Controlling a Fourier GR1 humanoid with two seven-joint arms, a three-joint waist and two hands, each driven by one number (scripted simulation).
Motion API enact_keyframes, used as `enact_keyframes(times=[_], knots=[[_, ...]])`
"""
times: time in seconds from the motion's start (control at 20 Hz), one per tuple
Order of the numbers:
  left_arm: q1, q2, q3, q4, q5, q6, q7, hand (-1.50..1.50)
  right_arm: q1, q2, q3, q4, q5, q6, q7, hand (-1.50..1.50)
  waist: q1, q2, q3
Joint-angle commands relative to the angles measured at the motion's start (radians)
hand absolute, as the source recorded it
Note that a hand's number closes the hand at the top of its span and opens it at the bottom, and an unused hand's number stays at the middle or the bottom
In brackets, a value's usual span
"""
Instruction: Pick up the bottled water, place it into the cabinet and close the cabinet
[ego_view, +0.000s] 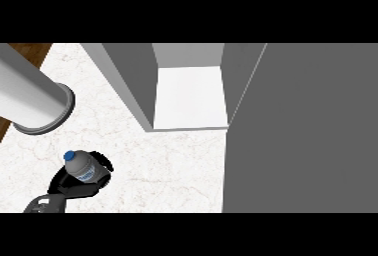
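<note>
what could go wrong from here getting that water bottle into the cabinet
The left hand is curled round the bottled water low on the counter, left of the open cabinet. The bottle might clip the cabinet's grey left wall on the way in. The grey door stands open alongside, so it could be bumped.

Blue-capped bottled water (81, 167) upright; cabinet (188, 95) open
</note>
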Motion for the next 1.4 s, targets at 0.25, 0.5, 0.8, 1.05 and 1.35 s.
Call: enact_keyframes(times=[0.25, 0.5, 0.8, 1.05, 1.35], knots=[[-0.015, -0.113, 0.046, 0.093, 0.080, 0.029, -0.136, 1.50, 0.067, -0.023, -0.005, -0.075, -0.027, 0.011, 0.000, -1.50, 0.004, 0.000, -0.001], [0.030, -0.283, 0.140, 0.029, 0.177, 0.386, -0.180, 1.50, 0.025, -0.004, -0.036, -0.042, -0.036, -0.007, -0.023, -1.50, 0.029, -0.004, 0.002], [0.042, -0.288, 0.059, -0.026, 0.228, 0.420, -0.224, 1.50, 0.127, -0.037, -0.014, -0.111, -0.040, 0.021, -0.027, -1.50, 0.019, -0.010, 0.003], [-0.021, -0.290, -0.033, -0.075, 0.344, 0.424, -0.111, 1.50, 0.094, -0.024, 0.036, -0.100, 0.003, -0.002, 0.001, -1.50, 0.025, -0.008, 0.003], [-0.044, -0.291, -0.249, -0.253, 0.504, 0.629, 0.030, 1.50, 0.107, -0.017, 0.052, -0.067, -0.008, -0.003, -0.039, -1.50, 0.019, -0.011, 0.003]])
